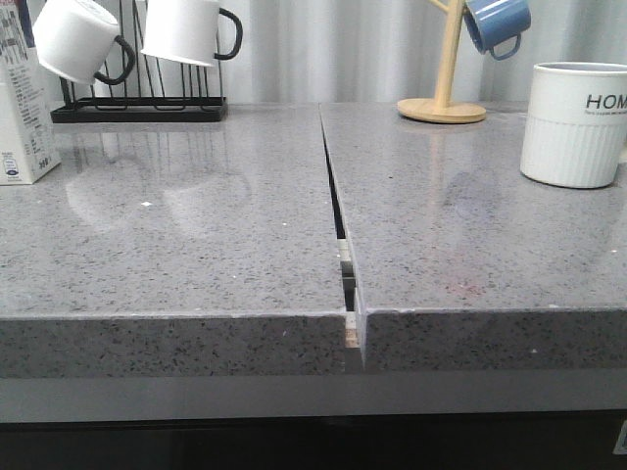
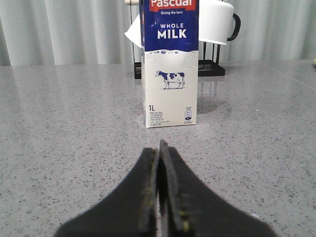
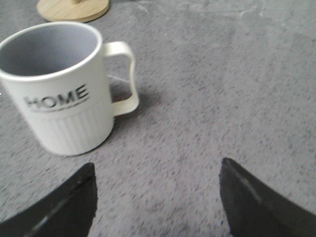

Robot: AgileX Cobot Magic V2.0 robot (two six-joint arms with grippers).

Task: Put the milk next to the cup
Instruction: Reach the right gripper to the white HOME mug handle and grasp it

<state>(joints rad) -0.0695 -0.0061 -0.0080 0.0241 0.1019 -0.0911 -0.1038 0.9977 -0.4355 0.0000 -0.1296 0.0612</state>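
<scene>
On the grey speckled counter, at its far left edge in the front view: the milk, a tall white carton standing upright, cut off by the frame. In the left wrist view the carton faces the camera, its dark blue top reading "WHOLE MILK", a black-and-white cow beneath, "1L" near the base.

Behind the carton: a black wire rack carrying two smooth white mugs with black handles, hung tilted.

At the far right of the counter: the cup, a large white mug lettered "HOME", ribbed lower half, upright, well apart from the milk. In the right wrist view its white handle shows, and the inside looks empty.

Behind the cup, towards the middle: a wooden mug tree on a round base, with a blue mug hanging from it.

Down the middle of the counter: a narrow seam between its two slabs.

Left gripper: fingers pressed together, holding nothing, low over the counter, pointed at the milk and short of it.

Right gripper: fingers spread wide apart, holding nothing, over bare counter near the cup, not touching it.
</scene>
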